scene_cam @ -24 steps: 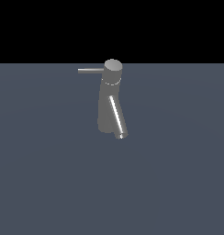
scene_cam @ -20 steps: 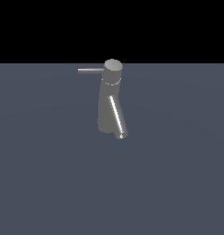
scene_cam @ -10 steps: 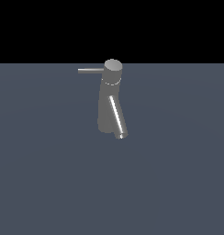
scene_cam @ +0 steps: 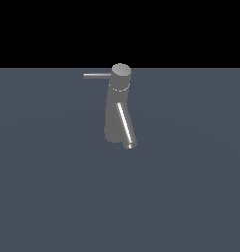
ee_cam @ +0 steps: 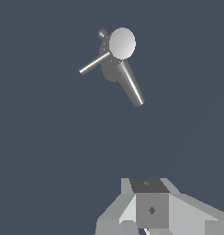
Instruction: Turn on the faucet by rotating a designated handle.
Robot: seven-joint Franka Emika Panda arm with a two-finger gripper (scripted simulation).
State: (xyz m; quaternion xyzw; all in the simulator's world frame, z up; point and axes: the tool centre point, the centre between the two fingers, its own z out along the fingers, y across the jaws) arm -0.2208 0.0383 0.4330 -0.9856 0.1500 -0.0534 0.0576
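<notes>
The faucet (scene_cam: pixel 118 115) stands upright on the floor (scene_cam: pixel 191 197), alone, a little toward the exterior view's left of the middle and in the farther half of the surface. Its round cap (scene_cam: pixel 121 73) sits on top of the column. The handle (scene_cam: pixel 97 75) sticks out level from the cap toward the exterior view's left. The spout (scene_cam: pixel 125 126) slants down the column's near side toward the exterior view's right, ending just above the floor. In the wrist view the faucet (ee_cam: pixel 114 59) lies well apart from the gripper (ee_cam: pixel 150 211), above it in the picture, with bare floor (ee_cam: pixel 49 151) between them.
</notes>
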